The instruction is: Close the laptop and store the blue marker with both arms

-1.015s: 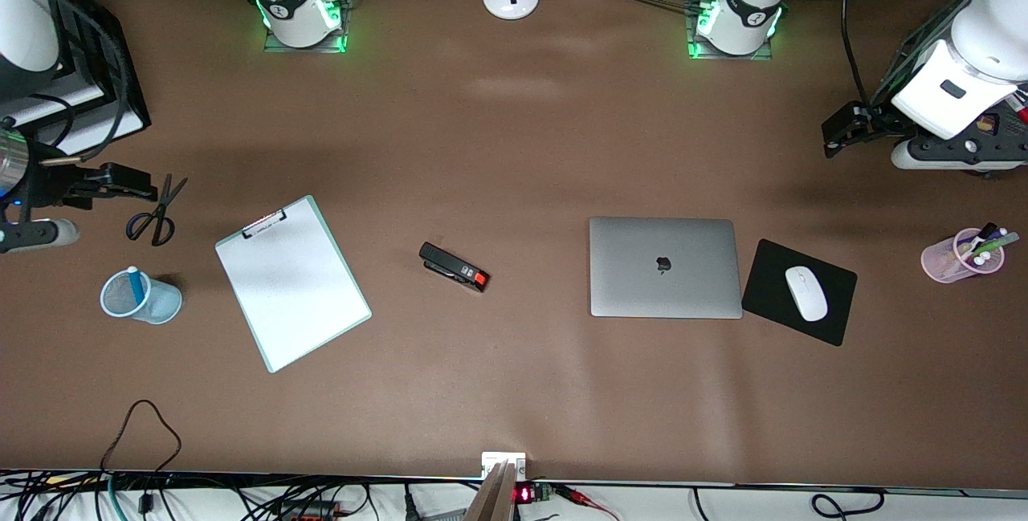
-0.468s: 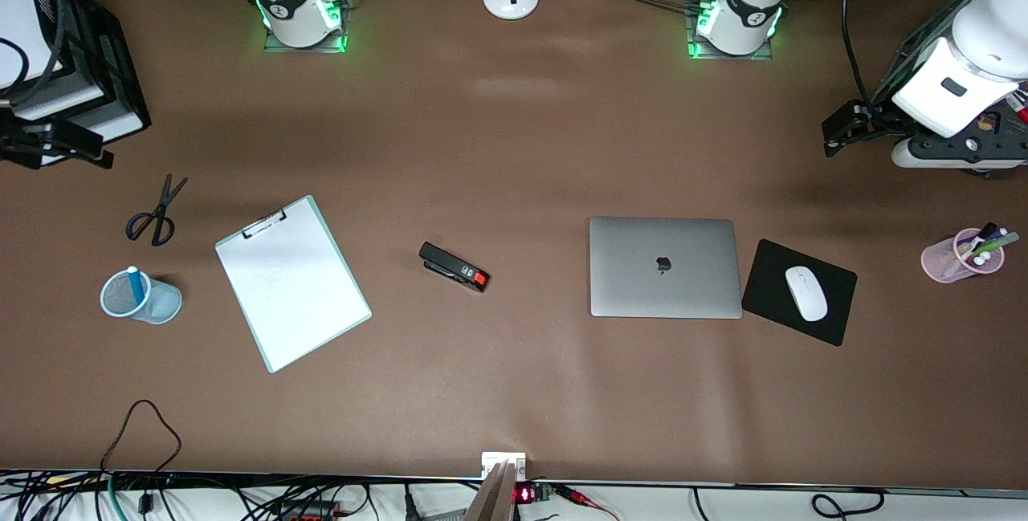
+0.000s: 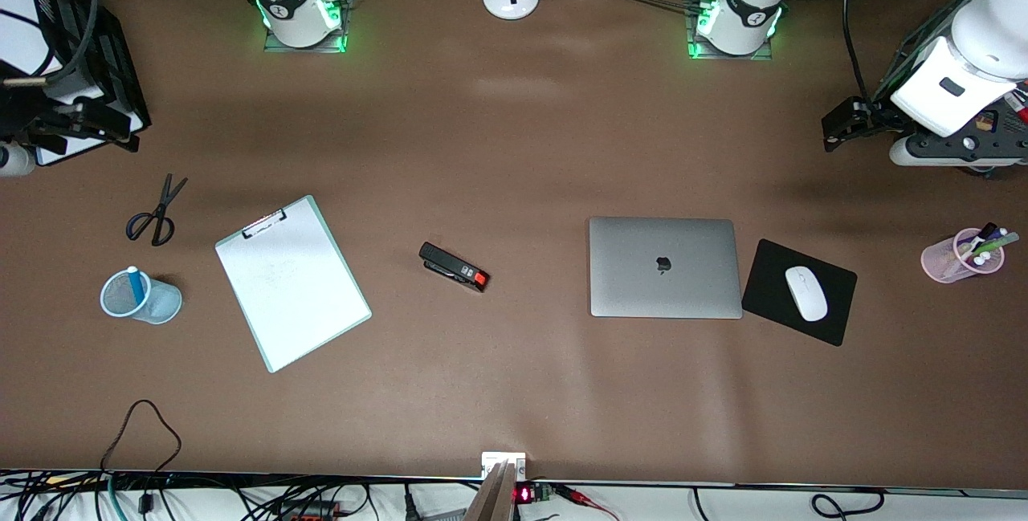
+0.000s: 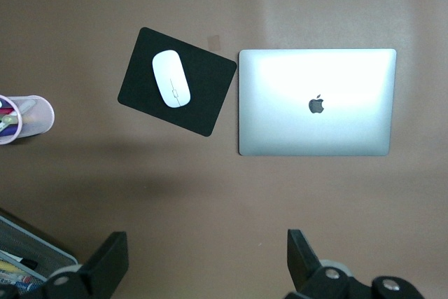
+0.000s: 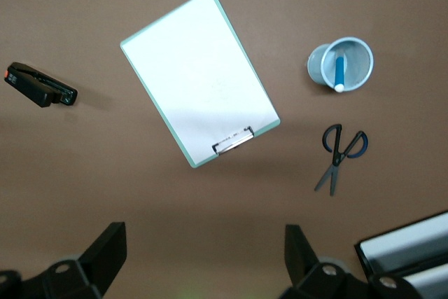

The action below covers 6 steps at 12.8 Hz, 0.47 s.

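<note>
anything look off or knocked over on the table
Nothing spilled or damaged. The clipboard lies askew, and the mouse pad sits tilted beside the shut laptop. The blue marker stands in the mesh cup. The left gripper and right gripper hover open.

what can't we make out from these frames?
- Blue marker: front view, lower part hidden inside the blue mesh cup.
- Pens in the pink cup: front view, too small to count; left wrist view, cut by the edge.
- Black tray: front view, cut by the edge, partly covered by the right gripper.
- Left gripper: wrist view shows only its fingers.
</note>
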Motion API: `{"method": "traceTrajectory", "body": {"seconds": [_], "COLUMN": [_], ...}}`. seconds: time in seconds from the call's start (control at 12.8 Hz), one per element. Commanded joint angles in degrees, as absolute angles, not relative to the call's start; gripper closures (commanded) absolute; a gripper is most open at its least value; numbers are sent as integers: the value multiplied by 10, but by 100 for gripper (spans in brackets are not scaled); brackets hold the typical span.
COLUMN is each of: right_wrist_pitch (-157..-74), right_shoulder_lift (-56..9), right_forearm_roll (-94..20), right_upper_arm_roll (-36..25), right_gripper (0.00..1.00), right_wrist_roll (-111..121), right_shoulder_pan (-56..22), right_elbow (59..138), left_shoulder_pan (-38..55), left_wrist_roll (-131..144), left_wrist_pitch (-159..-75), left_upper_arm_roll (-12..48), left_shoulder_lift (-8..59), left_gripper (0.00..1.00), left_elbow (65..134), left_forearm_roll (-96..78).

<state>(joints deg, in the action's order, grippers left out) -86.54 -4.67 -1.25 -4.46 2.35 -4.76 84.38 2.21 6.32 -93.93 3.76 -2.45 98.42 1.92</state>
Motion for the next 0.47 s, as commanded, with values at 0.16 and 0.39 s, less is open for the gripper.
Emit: {"method": "traceTrajectory", "body": {"seconds": [0.16, 0.39], "right_wrist_pitch": [-993, -996], "right_shoulder_lift": [84, 77], "right_forearm_roll": [-1, -2], "right_upper_arm_roll": [-47, -48], "right_gripper": [0, 0], "right_wrist_roll": [25, 24], "right_shoulder_pan": [-47, -46], "right_elbow": [1038, 1033], "left_shoulder_pan": [24, 24], "left_wrist_roll": [53, 53], "left_wrist_pitch": [-922, -922], "left_upper_arm_roll": [36, 36], "left_shoulder_lift": [-22, -21], "left_gripper": [0, 0], "left_elbow": [965, 963], "left_forearm_roll": [28, 29]}}
